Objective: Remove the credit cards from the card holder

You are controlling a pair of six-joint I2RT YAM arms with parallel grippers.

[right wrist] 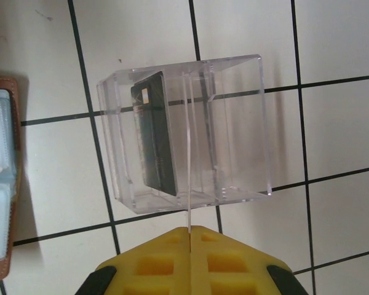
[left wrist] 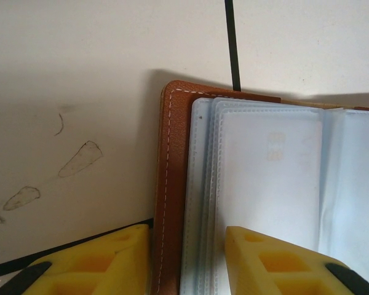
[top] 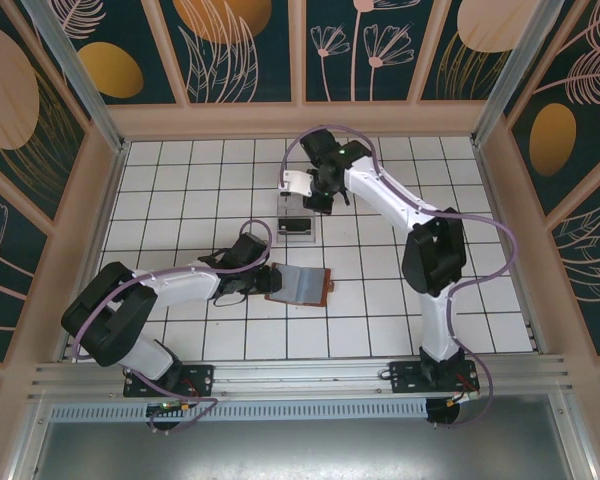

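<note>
Flat leather card holder (left wrist: 171, 184): red-brown, white stitching, pale-blue sleeves. Thin rect. credit card (right wrist: 155, 135): dark grey. Plastic tray (right wrist: 237, 123): clear. Tiled table (top: 400, 330): white w/ black grid.

White tiled tabletop (top: 380, 330) w/ black grout lines; bright, even light, soft shadows. Boxed in by pale wood frame (top: 300, 118). Wall panels (top: 250, 40) dark teal w/ orange ovals & pink line-drawn flowers, leaves. Alu posts (top: 72, 70) at back corners, alu rail (top: 310, 375) along near edge. Close up: faint smudges (left wrist: 80, 158) on tile, plus small curved mark (left wrist: 60, 123).
</note>
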